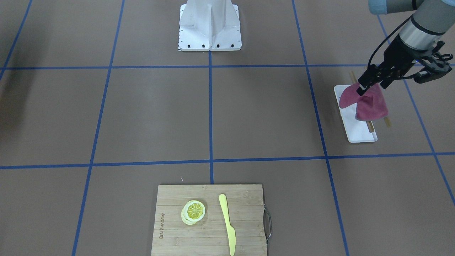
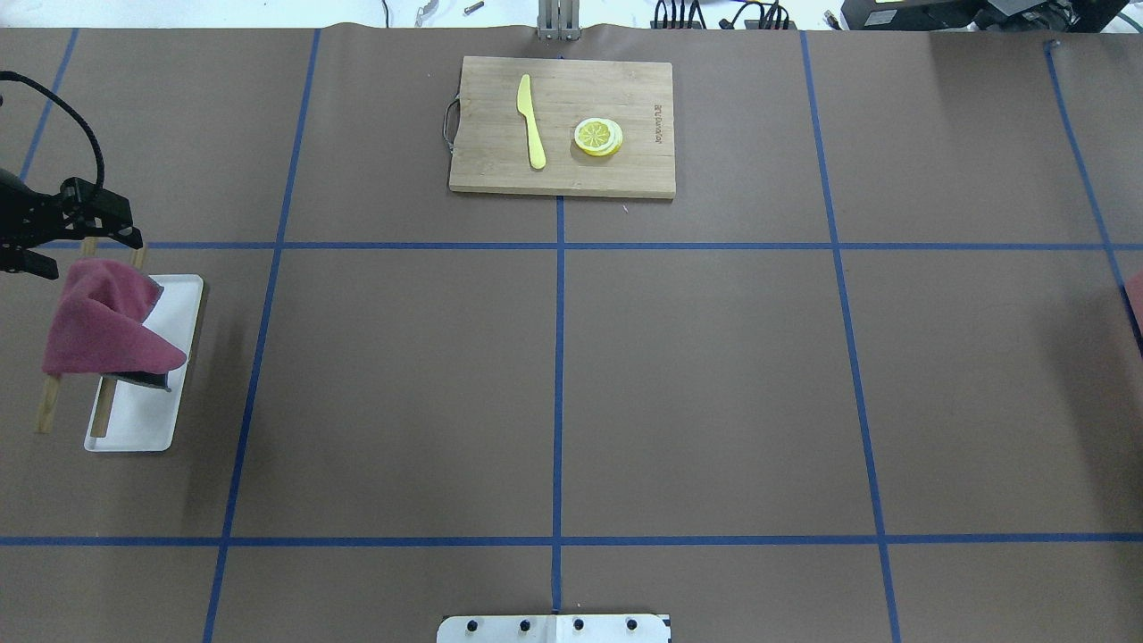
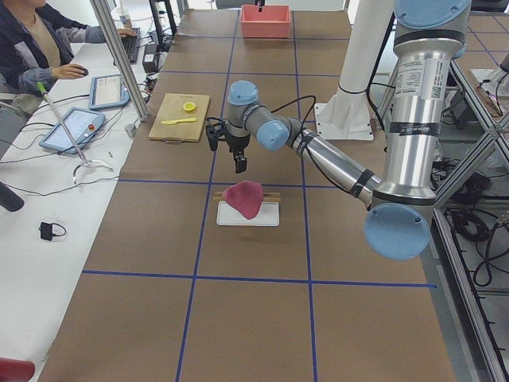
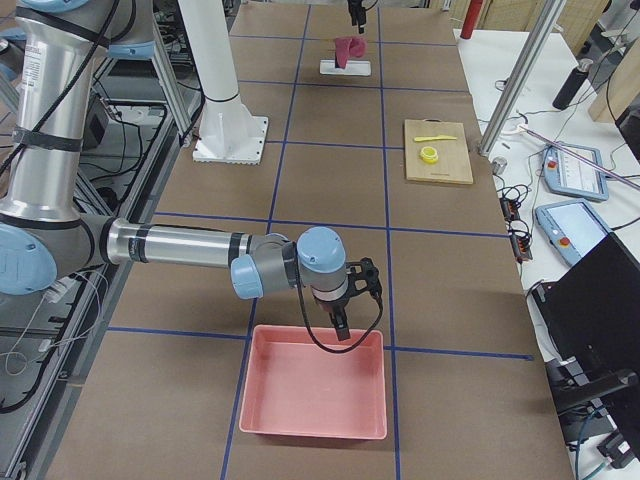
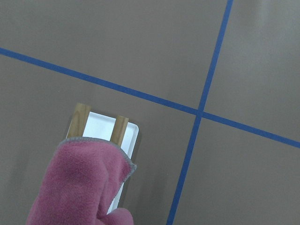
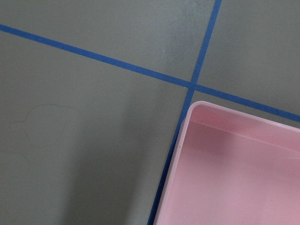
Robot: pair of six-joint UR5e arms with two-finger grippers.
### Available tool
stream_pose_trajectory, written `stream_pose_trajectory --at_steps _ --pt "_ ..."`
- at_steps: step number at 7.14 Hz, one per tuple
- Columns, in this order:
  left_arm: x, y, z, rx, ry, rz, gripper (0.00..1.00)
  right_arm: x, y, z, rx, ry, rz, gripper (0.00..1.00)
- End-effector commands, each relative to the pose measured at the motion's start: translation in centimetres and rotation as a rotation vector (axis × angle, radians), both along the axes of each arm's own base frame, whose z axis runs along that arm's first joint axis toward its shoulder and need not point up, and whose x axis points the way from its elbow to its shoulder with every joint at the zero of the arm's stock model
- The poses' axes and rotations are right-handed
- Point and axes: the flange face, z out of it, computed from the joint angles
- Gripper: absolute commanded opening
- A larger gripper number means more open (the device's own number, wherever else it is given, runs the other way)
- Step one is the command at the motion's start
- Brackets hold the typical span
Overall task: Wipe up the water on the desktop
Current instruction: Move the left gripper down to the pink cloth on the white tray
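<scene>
The brown desktop [image 1: 266,113] is crossed by blue tape lines. My left gripper [image 1: 362,89] is open above a magenta cloth [image 1: 369,103] that lies draped on a white tray [image 1: 355,133]. The cloth also shows in the overhead view [image 2: 103,326] and the left wrist view [image 5: 84,187]. In the exterior right view my right gripper [image 4: 342,330] hangs over the near rim of a pink bin [image 4: 315,395]; it is open. A faint rounded wet outline [image 6: 44,126] marks the desktop beside the bin in the right wrist view.
Two wooden sticks [image 2: 45,406] lie under the cloth. A bamboo cutting board [image 1: 209,231] with a lemon slice [image 1: 193,210] and a yellow knife [image 1: 227,224] sits at the far middle edge. The robot base [image 1: 209,25] stands at the table's edge. An operator sits past the far edge.
</scene>
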Motion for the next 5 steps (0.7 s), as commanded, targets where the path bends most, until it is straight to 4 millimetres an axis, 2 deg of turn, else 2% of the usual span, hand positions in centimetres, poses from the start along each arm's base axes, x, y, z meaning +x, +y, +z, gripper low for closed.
stream_pose_trajectory --at_steps 1,2,3,5 --pt "3.5 0.4 0.5 -0.012 -0.091 0.003 0.96 0.1 1.5 0.8 0.047 -0.003 0.004 1.00" --pt "4.8 0.3 -0.6 -0.007 -0.114 0.012 0.87 0.0 1.5 0.8 0.046 -0.003 0.004 1.00" --pt "4.7 0.2 -1.2 0.029 -0.113 0.035 0.70 0.1 1.4 0.7 0.047 -0.003 0.005 1.00" --pt "4.7 0.4 0.1 0.036 -0.152 0.050 0.80 0.1 1.4 0.8 0.045 -0.005 0.006 1.00"
